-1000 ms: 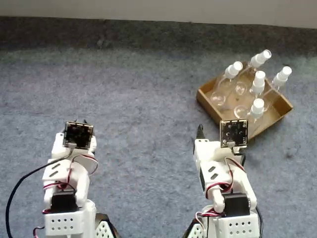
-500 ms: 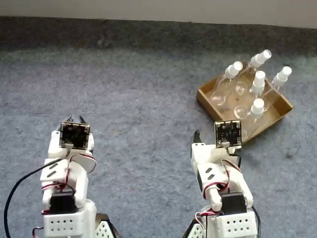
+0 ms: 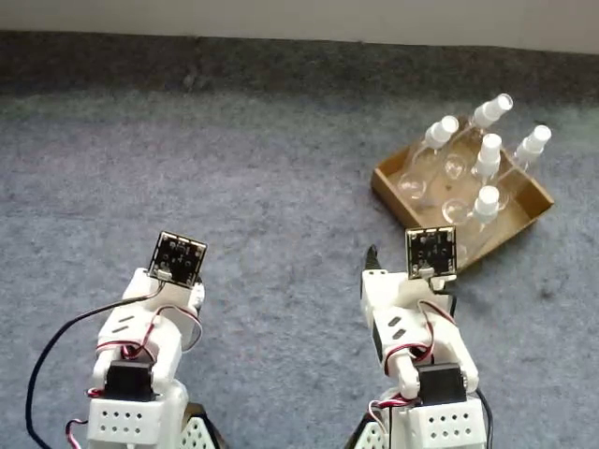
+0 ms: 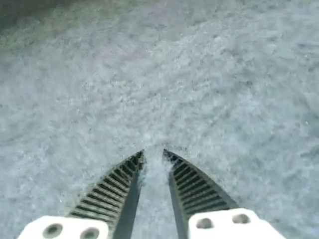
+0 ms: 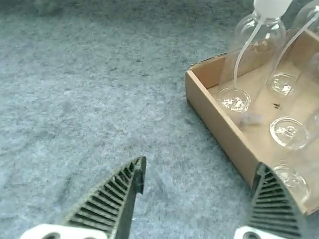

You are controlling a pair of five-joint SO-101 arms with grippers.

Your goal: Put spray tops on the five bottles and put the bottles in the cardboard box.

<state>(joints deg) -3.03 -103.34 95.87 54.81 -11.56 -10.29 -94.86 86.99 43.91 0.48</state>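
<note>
Near edge: your left pincer [image 4: 153,159] hangs over the grey carpeted desk [image 3: 281,159], ribbed tips all but closed with a sliver of carpet between them, gripping nothing. Your right pincer [image 5: 200,169] is spread wide and empty, one finger just beside the near wall of the shallow brown cardboard box [image 5: 219,134]. Farther out, on the right side of the desk, all five clear plastic bottles [image 3: 486,159] stand inside the box, each wearing a white spray top [image 3: 488,199]. The left arm is well apart from the box.
</note>
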